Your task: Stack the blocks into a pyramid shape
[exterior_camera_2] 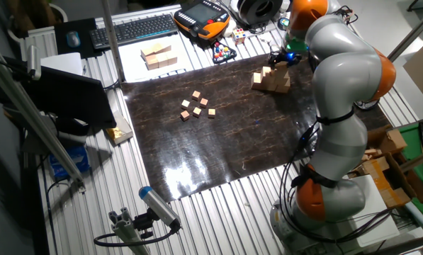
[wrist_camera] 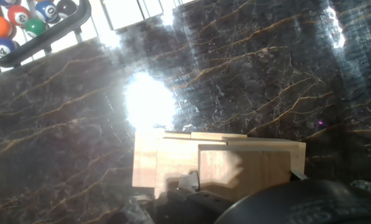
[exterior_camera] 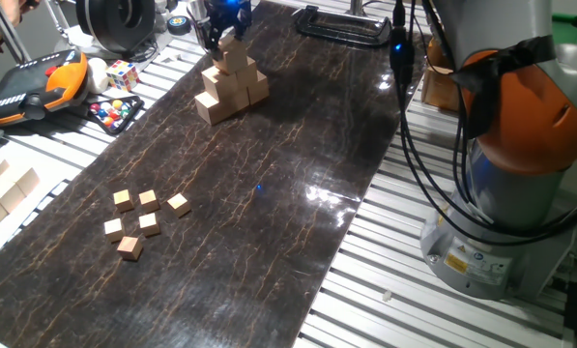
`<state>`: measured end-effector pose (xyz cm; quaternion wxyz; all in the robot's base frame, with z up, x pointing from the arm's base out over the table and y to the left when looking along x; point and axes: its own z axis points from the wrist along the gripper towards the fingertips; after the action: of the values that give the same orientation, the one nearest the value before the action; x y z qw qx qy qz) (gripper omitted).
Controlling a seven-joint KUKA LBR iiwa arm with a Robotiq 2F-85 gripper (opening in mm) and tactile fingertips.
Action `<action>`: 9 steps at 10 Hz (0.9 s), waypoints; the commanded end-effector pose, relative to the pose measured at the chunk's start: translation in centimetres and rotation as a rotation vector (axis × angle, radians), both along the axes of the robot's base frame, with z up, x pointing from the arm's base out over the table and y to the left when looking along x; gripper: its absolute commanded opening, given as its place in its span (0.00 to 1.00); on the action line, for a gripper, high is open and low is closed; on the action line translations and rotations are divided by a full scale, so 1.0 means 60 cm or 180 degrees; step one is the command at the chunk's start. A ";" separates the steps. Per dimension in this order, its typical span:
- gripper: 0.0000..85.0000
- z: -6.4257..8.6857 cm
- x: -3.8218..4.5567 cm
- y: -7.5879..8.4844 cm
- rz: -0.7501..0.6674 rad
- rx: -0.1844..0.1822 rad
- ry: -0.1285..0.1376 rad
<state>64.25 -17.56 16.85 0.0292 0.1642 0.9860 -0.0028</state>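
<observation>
The six tan blocks stand as a pyramid at the far end of the dark mat: three at the bottom, two above, one on top. The pyramid also shows in the other fixed view and in the hand view. My gripper is straight over the pyramid, with its fingers down on either side of the top block. In the hand view the top block fills the gap between the fingertips, and it rests on the row below.
Several small wooden cubes lie on the mat's near left. Beside the mat are a multicoloured puzzle cube, a tray of billiard balls, a teach pendant and spare wooden blocks. A black clamp lies far right. The robot base stands on the right.
</observation>
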 end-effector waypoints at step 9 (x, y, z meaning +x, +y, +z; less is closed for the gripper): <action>0.61 -0.001 0.004 0.005 -0.0011 0.0020 -0.0026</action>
<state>64.47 -17.26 16.81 0.0328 0.1661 0.9856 0.0010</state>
